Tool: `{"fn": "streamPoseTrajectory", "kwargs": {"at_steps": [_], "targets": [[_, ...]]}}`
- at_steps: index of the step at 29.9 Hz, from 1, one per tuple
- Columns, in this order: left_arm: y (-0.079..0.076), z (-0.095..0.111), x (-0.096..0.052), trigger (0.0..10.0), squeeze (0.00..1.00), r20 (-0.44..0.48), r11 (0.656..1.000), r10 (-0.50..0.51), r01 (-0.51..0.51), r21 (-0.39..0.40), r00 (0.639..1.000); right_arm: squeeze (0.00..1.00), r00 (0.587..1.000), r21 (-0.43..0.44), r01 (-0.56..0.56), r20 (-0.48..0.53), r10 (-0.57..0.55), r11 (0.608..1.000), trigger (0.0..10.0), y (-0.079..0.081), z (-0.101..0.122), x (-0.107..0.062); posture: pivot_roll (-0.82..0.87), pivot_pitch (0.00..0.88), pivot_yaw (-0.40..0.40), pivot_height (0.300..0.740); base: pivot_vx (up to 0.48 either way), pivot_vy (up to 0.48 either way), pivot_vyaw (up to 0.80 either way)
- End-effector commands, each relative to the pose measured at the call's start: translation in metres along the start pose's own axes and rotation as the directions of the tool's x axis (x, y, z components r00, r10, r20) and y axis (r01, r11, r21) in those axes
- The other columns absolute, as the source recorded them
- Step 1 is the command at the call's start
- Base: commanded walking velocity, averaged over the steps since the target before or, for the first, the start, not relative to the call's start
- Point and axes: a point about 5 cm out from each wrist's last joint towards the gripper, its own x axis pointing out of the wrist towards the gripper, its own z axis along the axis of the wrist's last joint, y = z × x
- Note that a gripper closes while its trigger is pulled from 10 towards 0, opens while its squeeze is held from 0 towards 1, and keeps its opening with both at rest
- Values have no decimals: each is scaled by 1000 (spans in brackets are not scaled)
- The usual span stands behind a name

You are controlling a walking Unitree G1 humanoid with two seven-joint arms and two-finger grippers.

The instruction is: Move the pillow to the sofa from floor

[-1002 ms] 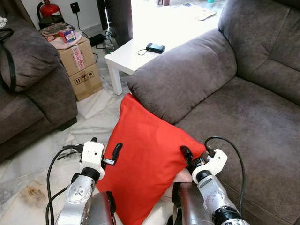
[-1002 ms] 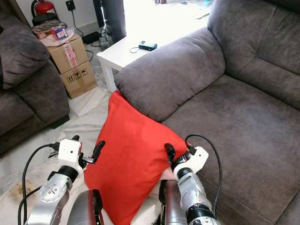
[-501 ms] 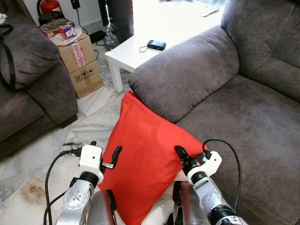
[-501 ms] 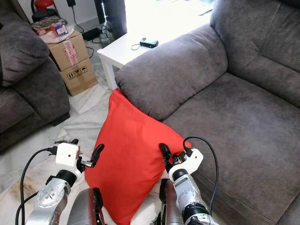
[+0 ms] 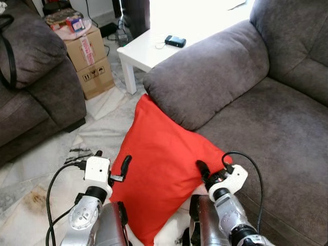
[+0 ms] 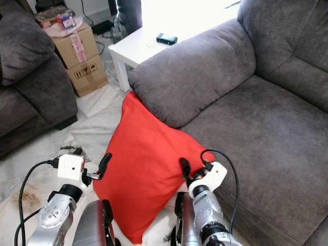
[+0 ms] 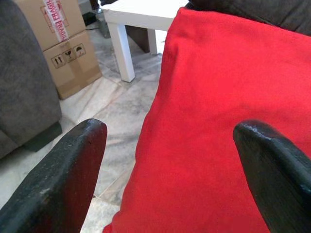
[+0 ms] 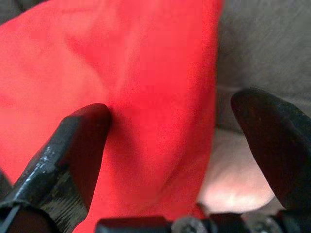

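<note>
The left gripper (image 5: 110, 169) stands open at the left edge of the square red fabric pillow (image 5: 164, 169), one finger on either side of that edge, apparently ready to clamp. The pillow stands on a corner on the marble floor (image 5: 102, 128), leaning against the grey upholstered sofa (image 5: 266, 133); its long diagonal rises towards the sofa arm. The right gripper (image 5: 204, 171), also open, straddles the pillow's right corner.

A white low table (image 5: 148, 51) stands on pale marble floor (image 5: 41, 169), between stacked cardboard boxes (image 5: 89, 56) and a grey fabric sofa (image 5: 266, 118).
</note>
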Motion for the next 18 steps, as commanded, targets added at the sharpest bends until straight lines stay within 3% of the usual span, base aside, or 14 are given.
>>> {"fn": "streamPoseTrajectory", "kwargs": {"at_steps": [1,13,14,15,16,18], "targets": [[3,1,-4,10000,0,-8,1000,17,-17,6,1000,0,1000,-15,25,-3,-25,1000,10000,-3,-2,-1,166,269,-31,559,0,0,0],[0,4,-15,10000,0,-17,1000,22,-22,-8,1000,0,995,68,-91,-20,93,994,10000,21,-4,7,193,314,-39,559,0,0,0],[0,5,-17,10000,0,-19,1000,21,-21,-8,1000,0,993,74,-114,-26,116,991,4902,24,-6,7,202,322,-41,559,0,0,0],[0,5,-18,10000,0,-20,1000,21,-22,-8,1000,0,992,74,-122,-26,124,990,4902,26,-6,8,202,322,-41,559,0,0,0],[1,5,-18,10000,0,-21,1000,23,-23,-8,1000,0,991,71,-130,-28,132,989,0,27,-7,8,203,324,-42,559,0,0,0],[1,5,-20,10000,0,-24,1000,28,-28,-6,999,0,988,56,-148,-34,150,987,0,29,-8,7,208,329,-42,559,0,0,0]]}}
